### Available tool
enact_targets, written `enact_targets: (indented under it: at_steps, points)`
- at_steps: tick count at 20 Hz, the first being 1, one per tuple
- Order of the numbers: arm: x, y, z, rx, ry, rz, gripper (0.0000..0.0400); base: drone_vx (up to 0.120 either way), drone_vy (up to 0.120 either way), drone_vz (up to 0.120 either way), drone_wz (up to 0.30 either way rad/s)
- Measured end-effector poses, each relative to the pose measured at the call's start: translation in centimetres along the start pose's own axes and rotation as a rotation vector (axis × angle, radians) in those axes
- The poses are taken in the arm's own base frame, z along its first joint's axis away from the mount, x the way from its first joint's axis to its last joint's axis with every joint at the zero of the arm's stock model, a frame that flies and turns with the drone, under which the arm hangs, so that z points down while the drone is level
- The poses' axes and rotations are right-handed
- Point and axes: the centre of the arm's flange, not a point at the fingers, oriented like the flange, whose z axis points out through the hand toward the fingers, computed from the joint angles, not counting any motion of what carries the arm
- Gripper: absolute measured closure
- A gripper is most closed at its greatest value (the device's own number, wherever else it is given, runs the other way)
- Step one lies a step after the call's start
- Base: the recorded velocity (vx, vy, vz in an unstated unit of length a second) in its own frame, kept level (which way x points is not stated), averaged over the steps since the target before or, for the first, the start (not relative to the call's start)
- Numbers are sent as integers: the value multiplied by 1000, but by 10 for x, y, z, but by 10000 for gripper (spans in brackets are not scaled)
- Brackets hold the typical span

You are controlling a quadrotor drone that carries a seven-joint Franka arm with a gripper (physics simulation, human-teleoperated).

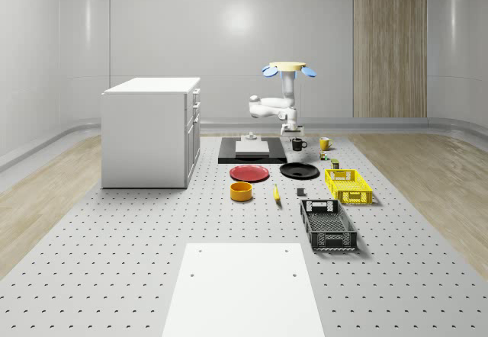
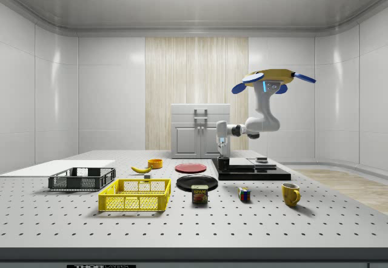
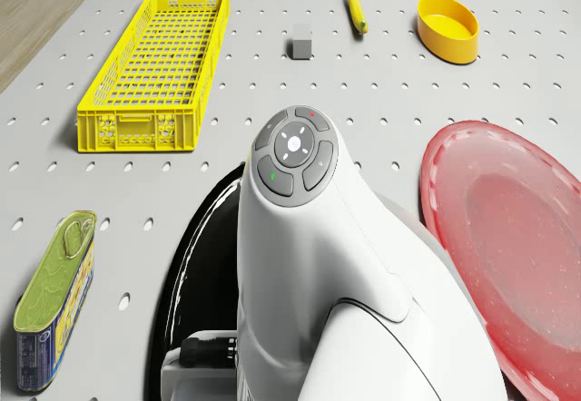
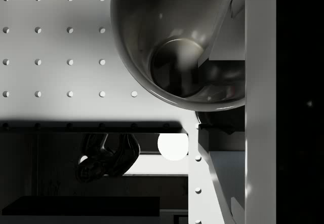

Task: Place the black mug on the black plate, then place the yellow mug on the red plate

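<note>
Gripper low over black mug — finger state unclear, drone hovering above.

I hover above the dark slab; my gripper hangs at my eight o'clock, over the black mug beside the slab.
</note>
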Motion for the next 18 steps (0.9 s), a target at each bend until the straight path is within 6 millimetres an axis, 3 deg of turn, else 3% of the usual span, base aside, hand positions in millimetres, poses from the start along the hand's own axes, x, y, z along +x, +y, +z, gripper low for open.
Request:
enact_targets:
  at_steps: [18]
  points:
    - [0, 0, 0, 0, 0, 0, 290, 120, -11, 0, 0]
